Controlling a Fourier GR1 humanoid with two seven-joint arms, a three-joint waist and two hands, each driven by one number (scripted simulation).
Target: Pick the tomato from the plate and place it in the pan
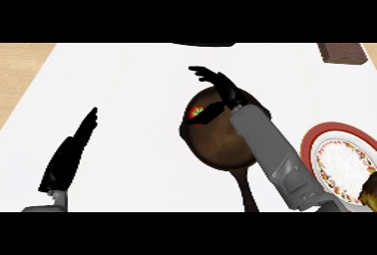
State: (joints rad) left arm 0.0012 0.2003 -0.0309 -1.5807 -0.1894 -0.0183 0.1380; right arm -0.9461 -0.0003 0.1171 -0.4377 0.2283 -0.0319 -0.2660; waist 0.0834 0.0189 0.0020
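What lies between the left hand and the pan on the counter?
Nothing. In the head view, the stretch of white counter between the left hand and the pan is bare.

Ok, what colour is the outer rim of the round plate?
Red: the round plate has a red outer rim, clearest in the head view.

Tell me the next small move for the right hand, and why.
Probably lift the right hand straight up, clear of the pan. Its fingers look spread rather than curled, and the tomato shows beside its thumb, inside the pan's left rim, so the placing seems done.
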